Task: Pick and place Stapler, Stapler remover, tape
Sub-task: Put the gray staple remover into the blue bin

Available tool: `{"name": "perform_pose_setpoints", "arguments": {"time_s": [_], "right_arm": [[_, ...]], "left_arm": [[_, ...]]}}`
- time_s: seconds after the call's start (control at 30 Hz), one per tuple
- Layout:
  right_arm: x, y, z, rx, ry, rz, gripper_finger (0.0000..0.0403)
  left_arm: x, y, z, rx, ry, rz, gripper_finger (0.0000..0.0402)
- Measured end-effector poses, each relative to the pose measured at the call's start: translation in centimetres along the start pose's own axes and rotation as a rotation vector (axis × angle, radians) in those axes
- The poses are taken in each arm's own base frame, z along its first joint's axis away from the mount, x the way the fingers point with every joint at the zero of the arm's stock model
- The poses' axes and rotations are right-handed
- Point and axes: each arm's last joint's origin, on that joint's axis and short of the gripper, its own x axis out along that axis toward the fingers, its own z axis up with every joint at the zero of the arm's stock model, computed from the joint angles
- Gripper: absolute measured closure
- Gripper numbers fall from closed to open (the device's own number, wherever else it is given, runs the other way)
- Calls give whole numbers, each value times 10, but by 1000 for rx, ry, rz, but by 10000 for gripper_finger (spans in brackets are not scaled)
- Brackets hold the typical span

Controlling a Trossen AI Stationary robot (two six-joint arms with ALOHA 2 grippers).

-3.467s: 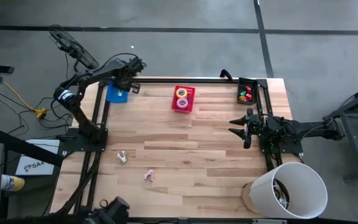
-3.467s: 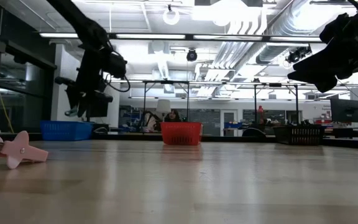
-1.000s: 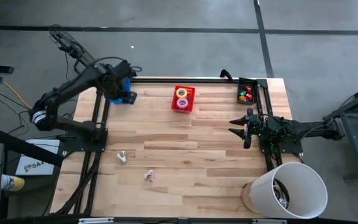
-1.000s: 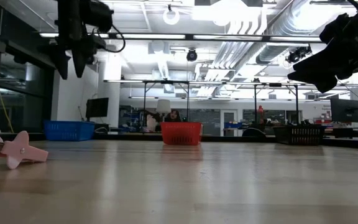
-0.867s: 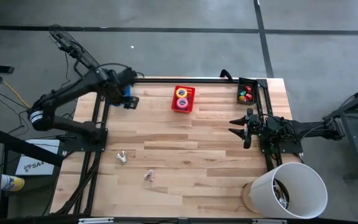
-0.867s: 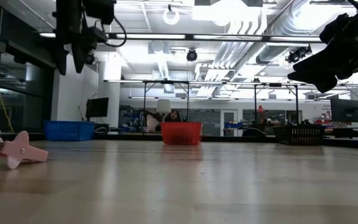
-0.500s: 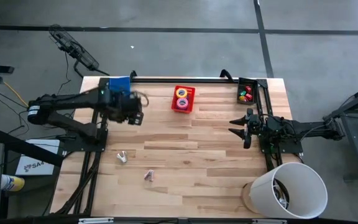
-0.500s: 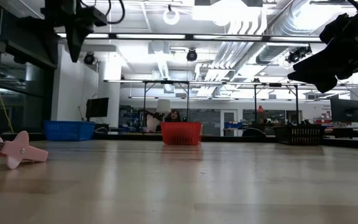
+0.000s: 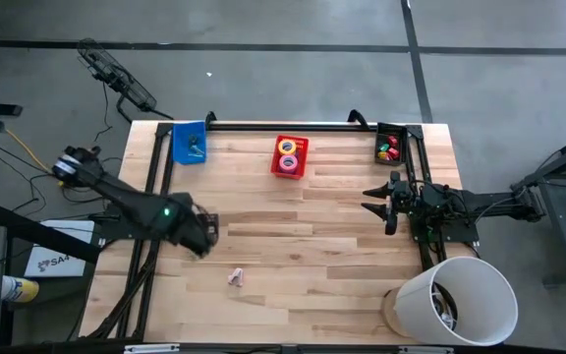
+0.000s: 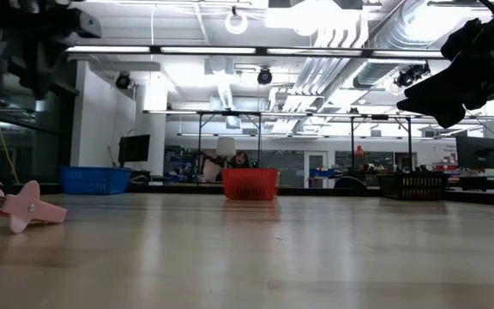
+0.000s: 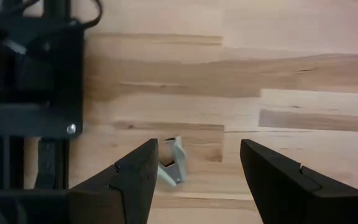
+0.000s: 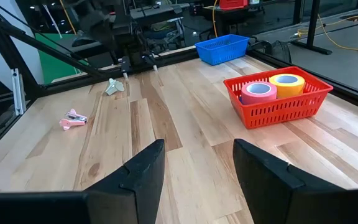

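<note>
- i work in a big lab or workshop hall.
- bare ducts [image 10: 384,34] and strip lights [image 10: 230,50] run overhead.
- more framed benches [image 10: 256,120] stand beyond my wooden tabletop [image 9: 303,246].
- grey concrete floor [image 9: 283,69], loose cables [image 9: 28,157].

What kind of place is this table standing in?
Probably a robotics lab or workshop hall. The low view shows exposed ceiling ducts, strip lights and more metal-framed workbenches behind the wooden table; the floor looks like bare concrete.
</note>
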Motion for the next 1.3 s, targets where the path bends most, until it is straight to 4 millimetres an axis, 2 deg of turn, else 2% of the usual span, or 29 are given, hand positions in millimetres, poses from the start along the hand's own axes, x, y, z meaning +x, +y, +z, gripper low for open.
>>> {"name": "perform_pose_setpoints", "arguments": {"time_s": [0.33, 0.57, 0.73, 0.93, 1.13, 1.17, 1.3], "right_arm": [[0, 0, 0, 0, 0, 0, 222], [0, 0, 0, 0, 0, 0, 222], [0, 0, 0, 0, 1, 0, 222], [0, 0, 0, 0, 0, 0, 221], [0, 0, 0, 0, 0, 0, 222], [0, 0, 0, 0, 0, 0, 222], [0, 0, 0, 0, 0, 0, 222]], "left_arm": [[29, -8, -54, -73, -67, 64, 181], [57, -22, -79, -59, -76, 110, 181], [68, -28, -86, -62, -75, 104, 181], [69, -38, -90, -41, -106, -50, 181], [69, -45, -95, 86, -55, -112, 181], [69, -45, -96, 76, -36, -100, 181], [69, -38, -96, -142, 6, -10, 181]]}}
